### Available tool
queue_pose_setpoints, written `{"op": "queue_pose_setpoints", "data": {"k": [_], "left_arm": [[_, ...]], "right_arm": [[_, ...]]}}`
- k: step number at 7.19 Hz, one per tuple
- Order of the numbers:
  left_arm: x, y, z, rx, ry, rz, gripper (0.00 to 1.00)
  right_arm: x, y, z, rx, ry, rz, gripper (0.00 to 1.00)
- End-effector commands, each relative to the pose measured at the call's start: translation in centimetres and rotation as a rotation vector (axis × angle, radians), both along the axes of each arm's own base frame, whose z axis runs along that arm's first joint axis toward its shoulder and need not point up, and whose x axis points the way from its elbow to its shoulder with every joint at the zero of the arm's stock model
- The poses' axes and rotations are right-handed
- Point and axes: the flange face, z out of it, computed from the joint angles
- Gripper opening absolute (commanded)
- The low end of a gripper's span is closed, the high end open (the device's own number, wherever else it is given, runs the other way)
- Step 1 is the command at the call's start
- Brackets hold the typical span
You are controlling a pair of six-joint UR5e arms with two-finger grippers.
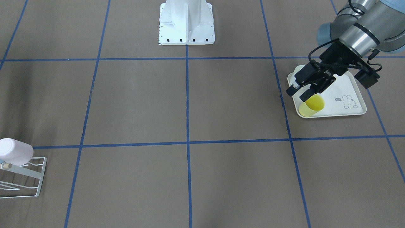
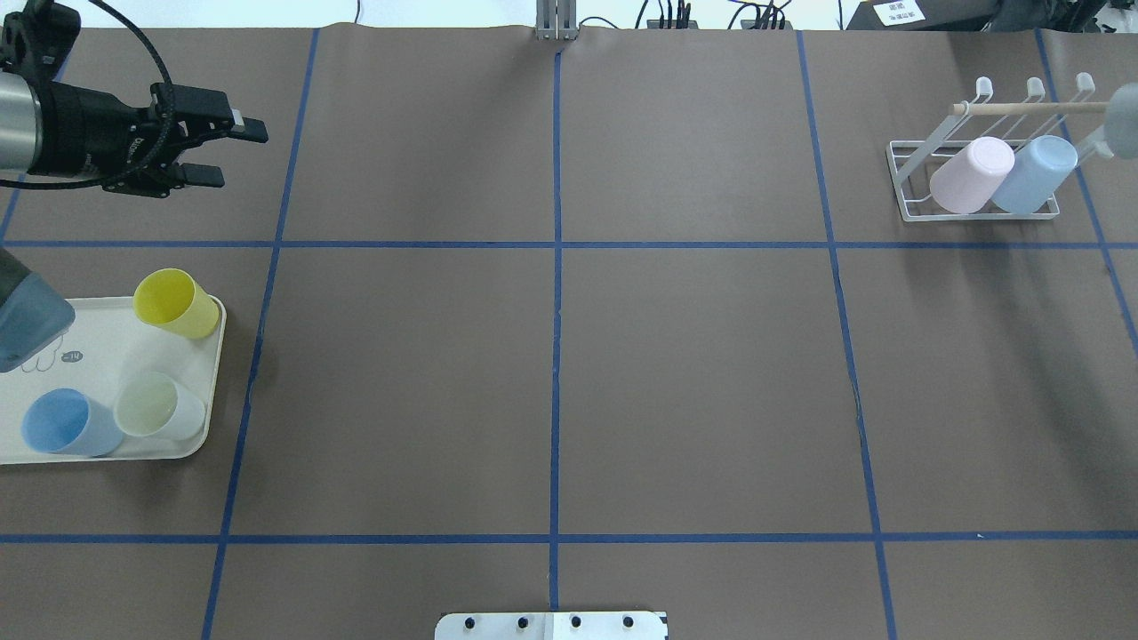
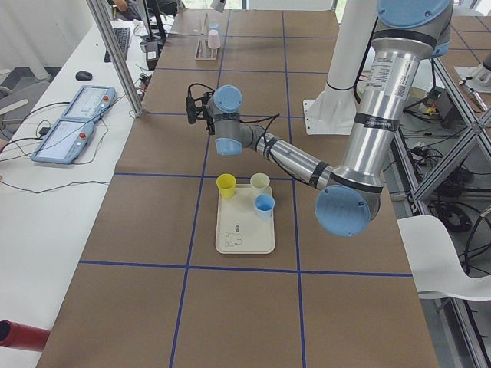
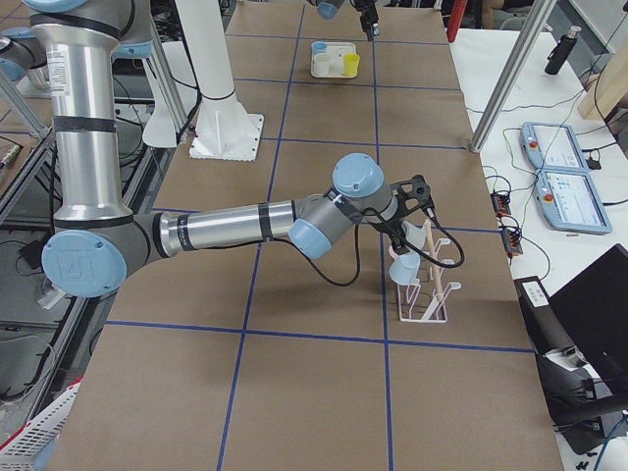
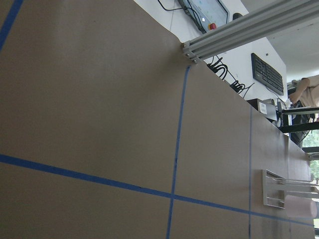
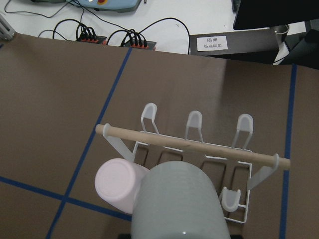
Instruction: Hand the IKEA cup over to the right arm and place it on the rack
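Nearest the base, at the left edge of the surface (image 2: 693, 391): a tray (image 2: 116, 347) with a blue cup (image 2: 62, 425) and a pale cup (image 2: 160, 406) side by side, and a yellow cup (image 2: 176, 303) upright at the far corner. Raised over that far end of the tray, the left end effector (image 1: 296, 94), fingers spread wide, nothing between them. In the front-facing view, yellow cup just below the fingertips, mouth up, apart from them.

Farthest out, at the far right corner: the rack (image 2: 1022, 108), with a pink cup (image 2: 971, 175) and a second blue cup (image 2: 1036, 173) leaning just beside each other inside its frame, bases uppermost. Right end effector (image 4: 405, 240) reaching down with a grey cup in the right-side view, fingers clamped on it. From the right wrist, the held grey cup's base close in the foreground, on the near side of the wooden rod (image 6: 189, 145).
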Motion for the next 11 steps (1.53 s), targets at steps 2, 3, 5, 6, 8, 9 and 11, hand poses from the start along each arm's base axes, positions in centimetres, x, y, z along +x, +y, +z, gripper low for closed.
{"op": "queue_pose_setpoints", "data": {"k": [2,3,5,6,8,9,11], "left_arm": [[-0.4,-0.6,1.0,0.014,-0.064,0.003,1.00],[-0.3,-0.5,1.0,0.014,-0.064,0.006,1.00],[-0.3,-0.6,0.7,0.019,-0.061,0.004,1.00],[-0.3,-0.5,0.6,0.020,-0.060,0.004,1.00],[-0.3,-0.5,0.6,0.022,-0.060,0.004,1.00],[-0.3,-0.5,0.5,0.023,-0.059,0.003,1.00],[-0.3,-0.5,0.5,0.023,-0.059,0.004,1.00]], "right_arm": [[0.9,-4.1,3.6,-0.182,0.053,-0.094,0.00],[0.3,-6.0,5.3,-0.212,0.054,-0.113,0.00],[-0.5,-7.4,6.0,-0.232,0.053,-0.127,0.00],[-0.9,-7.6,6.8,-0.247,0.054,-0.135,0.00],[-1.7,-8.1,7.5,-0.262,0.056,-0.147,0.00],[-2.2,-9.5,7.2,-0.264,0.055,-0.154,0.00],[-2.7,-9.8,8.1,-0.282,0.052,-0.162,0.00]]}}
